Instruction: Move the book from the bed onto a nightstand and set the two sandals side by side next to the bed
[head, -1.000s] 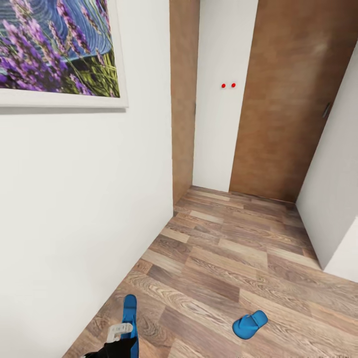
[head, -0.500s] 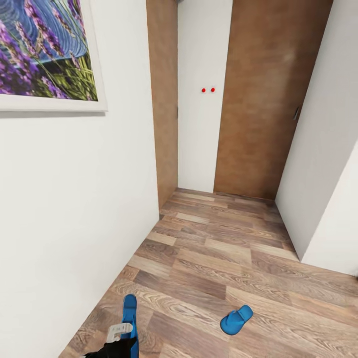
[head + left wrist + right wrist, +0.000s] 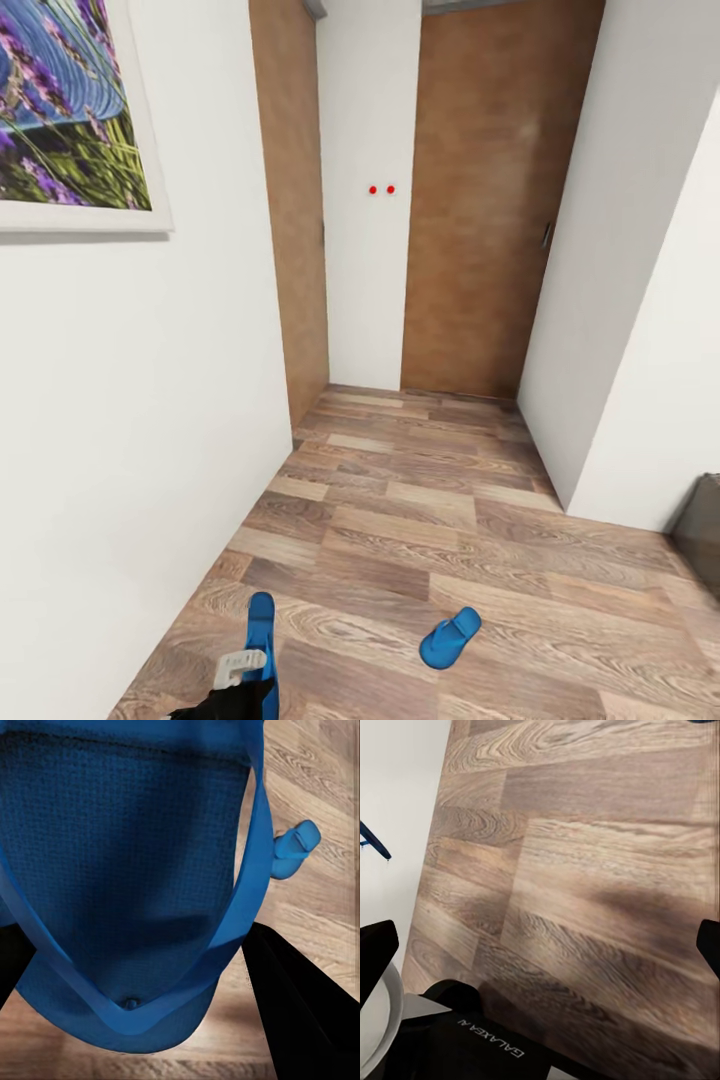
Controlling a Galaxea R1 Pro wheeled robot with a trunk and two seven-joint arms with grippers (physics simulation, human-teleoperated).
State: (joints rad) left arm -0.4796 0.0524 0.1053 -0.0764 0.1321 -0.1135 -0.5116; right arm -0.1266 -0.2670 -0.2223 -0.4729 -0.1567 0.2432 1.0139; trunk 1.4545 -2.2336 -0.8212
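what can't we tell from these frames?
- Left gripper: head view's bottom edge cuts it off; the held sandal hides its jaws in the left wrist view.
- Right gripper: fingertips cut off at the right wrist view's edges, so the opening is unreadable.
- Dark object: cropped by head view's right edge, unidentifiable.

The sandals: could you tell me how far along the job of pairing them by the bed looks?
Nothing looks finished yet. One sandal is in hand, held in the left gripper above the floor. The second sandal lies alone on the planks, apart from it. Left: set both side by side at the bed and move the book.
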